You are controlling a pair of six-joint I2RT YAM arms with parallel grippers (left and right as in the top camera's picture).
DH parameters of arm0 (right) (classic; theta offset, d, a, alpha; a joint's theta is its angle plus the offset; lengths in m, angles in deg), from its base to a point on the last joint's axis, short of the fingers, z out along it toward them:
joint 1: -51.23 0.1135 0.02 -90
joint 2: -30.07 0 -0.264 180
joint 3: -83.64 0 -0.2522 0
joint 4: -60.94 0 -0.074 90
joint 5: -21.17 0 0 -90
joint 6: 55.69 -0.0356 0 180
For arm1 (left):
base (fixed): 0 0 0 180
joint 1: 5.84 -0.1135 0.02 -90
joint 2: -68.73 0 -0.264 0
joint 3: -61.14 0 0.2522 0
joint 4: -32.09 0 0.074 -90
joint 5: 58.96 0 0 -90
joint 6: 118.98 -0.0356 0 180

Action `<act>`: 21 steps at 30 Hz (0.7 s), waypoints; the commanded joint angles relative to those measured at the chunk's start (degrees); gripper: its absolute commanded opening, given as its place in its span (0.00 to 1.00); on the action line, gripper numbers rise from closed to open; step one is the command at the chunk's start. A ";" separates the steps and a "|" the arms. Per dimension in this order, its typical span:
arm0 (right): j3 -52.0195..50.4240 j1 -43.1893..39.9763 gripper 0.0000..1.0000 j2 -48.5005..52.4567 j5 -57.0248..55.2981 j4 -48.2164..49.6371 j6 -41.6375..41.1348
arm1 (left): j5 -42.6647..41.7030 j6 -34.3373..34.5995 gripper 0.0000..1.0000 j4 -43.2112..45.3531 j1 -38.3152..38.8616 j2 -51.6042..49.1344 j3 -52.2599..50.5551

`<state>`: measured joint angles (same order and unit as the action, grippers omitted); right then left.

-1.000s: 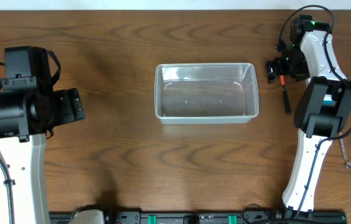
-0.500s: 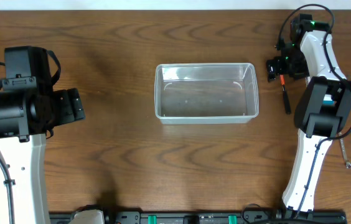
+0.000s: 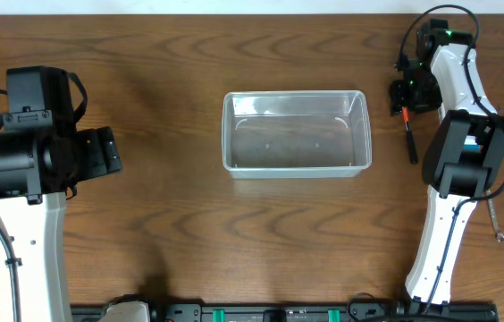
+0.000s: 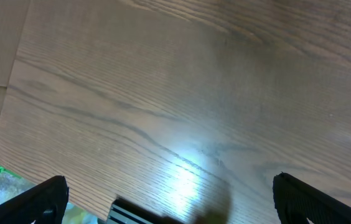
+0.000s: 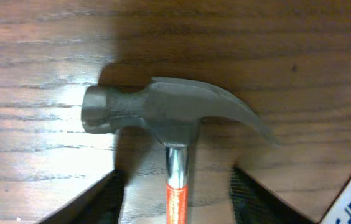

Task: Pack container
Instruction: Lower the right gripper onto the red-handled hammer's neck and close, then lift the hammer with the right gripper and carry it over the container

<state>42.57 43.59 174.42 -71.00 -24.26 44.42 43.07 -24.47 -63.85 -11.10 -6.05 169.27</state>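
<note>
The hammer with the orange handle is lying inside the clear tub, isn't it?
Not quite. The hammer with the orange handle is lying on the table, outside the clear tub, just past its right-hand end. The tub has nothing in it. The overhead view shows this best.

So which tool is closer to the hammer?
Right. The right tool straddles the hammer just below its head; the left tool sits far off, beyond the container.
</note>
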 commanded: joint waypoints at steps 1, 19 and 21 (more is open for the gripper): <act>-1.27 -0.22 0.43 1.09 -3.65 -0.11 -0.24 | 0.44 0.55 0.98 -0.26 -0.28 -0.09 0.31; -1.16 -0.22 0.09 1.05 -3.65 -1.22 -0.22 | 0.44 0.55 0.98 -0.26 -0.28 -0.09 0.31; -0.96 -0.22 0.07 1.05 -3.65 -1.42 -0.22 | 0.44 0.55 0.98 -0.26 -0.31 -0.09 0.31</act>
<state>42.57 43.59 174.42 -73.21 -25.42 44.22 43.07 -24.47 -63.85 -11.10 -6.05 169.27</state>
